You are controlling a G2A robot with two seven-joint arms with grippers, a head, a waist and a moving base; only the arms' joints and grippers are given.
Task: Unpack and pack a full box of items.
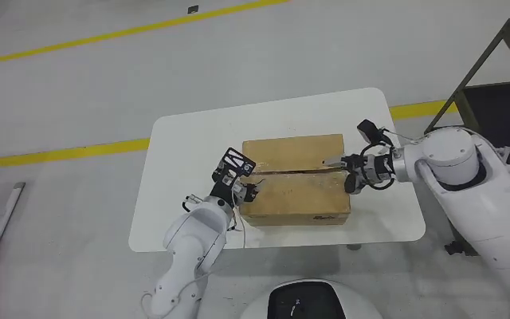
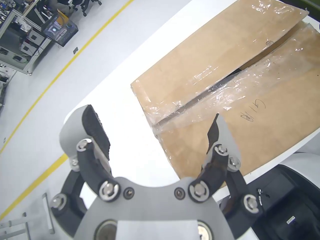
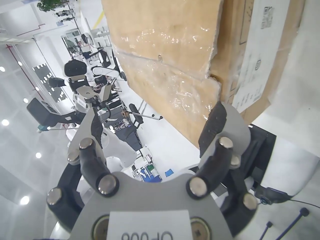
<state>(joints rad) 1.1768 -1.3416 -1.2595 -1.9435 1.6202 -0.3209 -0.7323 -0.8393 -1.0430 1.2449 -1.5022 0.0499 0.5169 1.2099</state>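
A brown cardboard box (image 1: 295, 179) lies on the white table (image 1: 175, 159), its two top flaps shut with a dark seam (image 2: 222, 81) between them and torn clear tape along it. My left gripper (image 1: 239, 182) stands open at the box's left end, one finger (image 2: 220, 136) over the near flap (image 2: 250, 131) and the other finger (image 2: 95, 128) over bare table. My right gripper (image 1: 348, 171) stands open at the box's right end by the seam; one finger (image 3: 220, 123) is close against the box corner (image 3: 215, 81), the other finger (image 3: 90, 126) off the box.
Bare table surface lies in front of the box (image 1: 382, 223) and to its left. A dark metal frame (image 1: 478, 88) stands off the table's right side. Yellow floor lines (image 1: 80, 151) run behind the table.
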